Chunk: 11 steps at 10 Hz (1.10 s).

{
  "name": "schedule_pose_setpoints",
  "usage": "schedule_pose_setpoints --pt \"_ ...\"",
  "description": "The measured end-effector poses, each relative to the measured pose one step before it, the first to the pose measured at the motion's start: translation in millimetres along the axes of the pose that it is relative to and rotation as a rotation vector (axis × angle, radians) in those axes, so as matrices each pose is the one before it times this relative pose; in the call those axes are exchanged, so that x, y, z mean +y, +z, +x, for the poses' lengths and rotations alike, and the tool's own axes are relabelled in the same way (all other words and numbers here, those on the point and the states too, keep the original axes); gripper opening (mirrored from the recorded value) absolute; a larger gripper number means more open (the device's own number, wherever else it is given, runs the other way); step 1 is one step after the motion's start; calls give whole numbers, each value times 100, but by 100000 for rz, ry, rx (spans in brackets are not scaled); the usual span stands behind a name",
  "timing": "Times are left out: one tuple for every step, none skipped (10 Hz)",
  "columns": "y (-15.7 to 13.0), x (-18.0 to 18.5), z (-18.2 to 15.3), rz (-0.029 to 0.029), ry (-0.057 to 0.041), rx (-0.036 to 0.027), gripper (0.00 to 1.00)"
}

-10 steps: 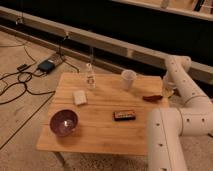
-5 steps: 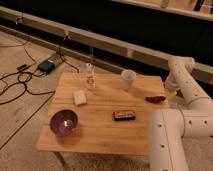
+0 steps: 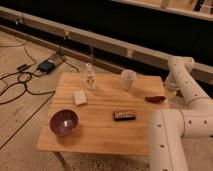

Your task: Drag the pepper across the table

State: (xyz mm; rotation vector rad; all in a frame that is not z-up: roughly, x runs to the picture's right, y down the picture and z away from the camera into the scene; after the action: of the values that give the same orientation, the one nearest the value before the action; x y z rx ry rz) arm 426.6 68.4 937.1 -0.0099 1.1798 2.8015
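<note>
- The white arm's gripper (image 3: 168, 93) is at centre right of the frame, jaws clenched on nothing, just right of the pepper; I cannot tell whether they touch.
- The small dark-red tapering pepper (image 3: 155, 99) lies near the right edge of the light wooden plank table (image 3: 100, 137).
- Bare wood stretches leftward between a white paper cup (image 3: 128, 79) and a flat black rectangular box (image 3: 124, 115).
- A purple round bowl (image 3: 64, 122) sits near the front-left edge.
</note>
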Motion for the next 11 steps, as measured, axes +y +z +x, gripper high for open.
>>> schedule_pose_setpoints --pt "-276 -259 -497 -873 873 590 0" --pt "-362 -597 -973 -1280 848 1022 0" --pt "-582 340 299 -1748 -2638 1478 0" --pt "-390 457 500 -1138 -2922 933 0" --pt "-433 349 306 -1028 -2568 591 0" --pt "-242 98 46 -456 -827 167 0" --pt "-165 -138 -176 90 147 -243 0" --pt "-152 -610 -632 760 1913 -708 0" --pt "-29 -965 -1107 936 3343 -1100 0" --pt "-49 -556 -738 321 2210 -684 0" --pt "-61 -236 -393 -57 1210 -342 0"
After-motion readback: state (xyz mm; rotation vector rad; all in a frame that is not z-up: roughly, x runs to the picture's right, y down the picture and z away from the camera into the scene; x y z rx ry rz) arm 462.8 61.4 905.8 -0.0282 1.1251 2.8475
